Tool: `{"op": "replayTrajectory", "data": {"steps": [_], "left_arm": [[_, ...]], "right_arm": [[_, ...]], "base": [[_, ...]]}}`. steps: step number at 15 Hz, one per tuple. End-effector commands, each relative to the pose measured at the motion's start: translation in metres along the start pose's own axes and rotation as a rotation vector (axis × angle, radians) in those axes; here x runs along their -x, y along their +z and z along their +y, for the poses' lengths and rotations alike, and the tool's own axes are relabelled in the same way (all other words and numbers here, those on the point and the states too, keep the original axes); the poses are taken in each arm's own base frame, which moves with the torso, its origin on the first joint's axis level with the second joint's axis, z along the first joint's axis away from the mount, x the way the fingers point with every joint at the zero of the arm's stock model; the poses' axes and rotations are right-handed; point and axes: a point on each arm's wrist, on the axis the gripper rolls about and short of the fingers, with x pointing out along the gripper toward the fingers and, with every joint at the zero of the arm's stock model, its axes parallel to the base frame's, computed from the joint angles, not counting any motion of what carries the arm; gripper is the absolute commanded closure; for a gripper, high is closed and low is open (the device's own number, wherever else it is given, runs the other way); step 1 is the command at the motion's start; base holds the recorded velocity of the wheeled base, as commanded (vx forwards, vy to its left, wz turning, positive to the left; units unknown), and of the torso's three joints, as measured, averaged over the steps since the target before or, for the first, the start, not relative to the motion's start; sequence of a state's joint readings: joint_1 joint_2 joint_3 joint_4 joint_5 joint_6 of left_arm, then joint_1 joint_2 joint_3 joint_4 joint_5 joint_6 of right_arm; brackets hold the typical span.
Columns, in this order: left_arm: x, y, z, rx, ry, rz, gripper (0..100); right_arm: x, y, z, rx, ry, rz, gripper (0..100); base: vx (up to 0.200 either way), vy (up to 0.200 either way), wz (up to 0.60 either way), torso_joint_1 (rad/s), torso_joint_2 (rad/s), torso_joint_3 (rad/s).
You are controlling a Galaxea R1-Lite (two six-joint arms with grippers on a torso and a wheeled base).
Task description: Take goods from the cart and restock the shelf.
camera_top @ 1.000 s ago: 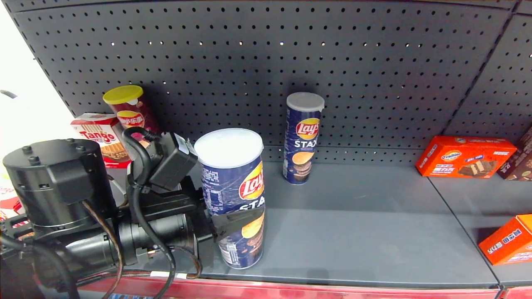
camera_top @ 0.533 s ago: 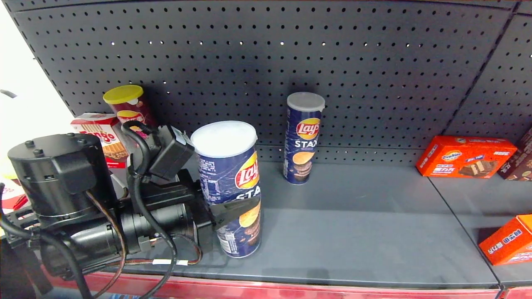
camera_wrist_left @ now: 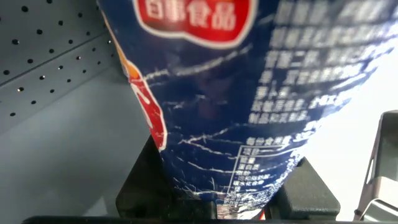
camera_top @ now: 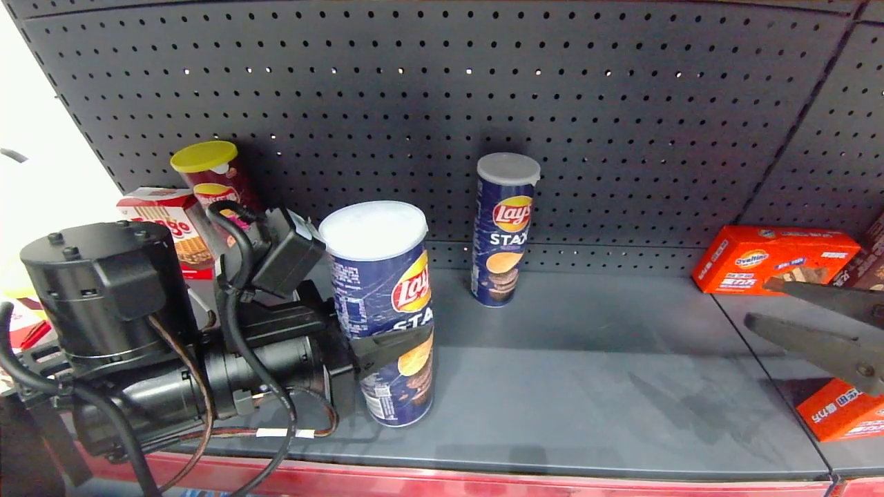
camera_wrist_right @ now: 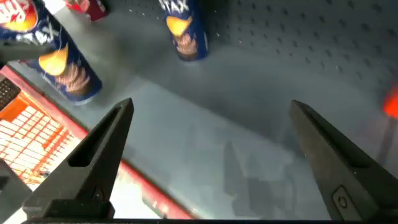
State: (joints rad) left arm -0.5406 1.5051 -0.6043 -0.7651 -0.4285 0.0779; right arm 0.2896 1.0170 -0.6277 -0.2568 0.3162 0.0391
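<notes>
The left gripper (camera_top: 390,342) clamps the can (camera_top: 380,290), upright near the front edge of the shelf (camera_top: 587,386) (its base seems down), so it should part its fingers gently and back straight out without tipping it.

Colours: front can (camera_top: 376,290) navy, white lid; rear can (camera_top: 503,235) navy, grey lid; left can (camera_top: 219,183) maroon, yellow lid; shelf (camera_top: 587,386) grey.

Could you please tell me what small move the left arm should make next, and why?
Probably open the left gripper: its blue can stands upright, base seemingly resting on the shelf, nearer the front than the second can.
</notes>
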Motion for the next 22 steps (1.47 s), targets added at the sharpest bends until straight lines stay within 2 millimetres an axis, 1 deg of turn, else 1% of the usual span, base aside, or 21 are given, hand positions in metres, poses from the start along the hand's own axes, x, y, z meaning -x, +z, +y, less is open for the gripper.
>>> {"op": "replayTrajectory", "data": {"steps": [1, 3, 5, 6, 7, 8, 9, 12, 13, 14, 15, 18, 22], "left_arm": [[0.001, 0.0, 0.001, 0.0, 0.004, -0.001, 100], [0.0, 0.0, 0.0, 0.001, 0.003, 0.002, 100], [-0.001, -0.001, 0.0, 0.001, 0.002, 0.004, 100], [-0.001, -0.002, 0.001, 0.003, 0.004, 0.007, 100], [-0.001, -0.002, 0.001, 0.003, 0.005, 0.008, 100], [0.0, -0.003, 0.001, 0.005, 0.006, 0.011, 100], [0.0, -0.003, 0.001, 0.005, 0.003, 0.011, 100], [-0.001, -0.002, 0.001, 0.004, 0.004, 0.008, 100], [-0.001, -0.002, 0.001, 0.004, 0.004, 0.008, 100], [0.0, -0.001, 0.001, 0.002, 0.002, 0.005, 100], [-0.001, -0.001, 0.001, 0.001, 0.003, 0.002, 100], [-0.002, 0.004, 0.003, -0.006, 0.005, -0.013, 100], [-0.005, 0.005, 0.004, -0.005, 0.005, -0.015, 100]], "right_arm": [[-0.053, 0.004, -0.011, -0.01, 0.051, 0.038, 0], [-0.075, 0.01, -0.015, -0.005, 0.126, 0.033, 0], [-0.096, 0.017, -0.013, 0.009, 0.186, 0.026, 0], [-0.109, 0.022, -0.015, 0.049, 0.246, -0.013, 0], [-0.116, 0.022, -0.017, 0.068, 0.26, -0.03, 0], [-0.131, 0.022, -0.019, 0.104, 0.281, -0.067, 0], [-0.146, 0.023, -0.02, 0.132, 0.361, -0.112, 0], [-0.166, 0.023, -0.023, 0.164, 0.466, -0.15, 0], [-0.176, 0.021, -0.025, 0.19, 0.481, -0.156, 0], [-0.187, 0.021, -0.03, 0.237, 0.536, -0.173, 0], [-0.193, 0.022, -0.033, 0.25, 0.562, -0.179, 0], [-0.211, 0.019, -0.038, 0.251, 0.571, -0.177, 0], [-0.228, 0.015, -0.043, 0.247, 0.569, -0.172, 0]], "base": [[0.0, 0.0, 0.0, 0.0, 0.0, 0.0], [0.0, 0.0, 0.0, 0.0, 0.0, 0.0], [0.0, 0.0, 0.0, 0.0, 0.0, 0.0], [0.0, 0.0, 0.0, 0.0, 0.0, 0.0], [0.0, 0.0, 0.0, 0.0, 0.0, 0.0], [0.0, 0.0, 0.0, 0.0, 0.0, 0.0], [0.0, 0.0, 0.0, 0.0, 0.0, 0.0], [0.0, 0.0, 0.0, 0.0, 0.0, 0.0], [0.0, 0.0, 0.0, 0.0, 0.0, 0.0], [0.0, 0.0, 0.0, 0.0, 0.0, 0.0], [0.0, 0.0, 0.0, 0.0, 0.0, 0.0], [0.0, 0.0, 0.0, 0.0, 0.0, 0.0], [0.0, 0.0, 0.0, 0.0, 0.0, 0.0]]}}
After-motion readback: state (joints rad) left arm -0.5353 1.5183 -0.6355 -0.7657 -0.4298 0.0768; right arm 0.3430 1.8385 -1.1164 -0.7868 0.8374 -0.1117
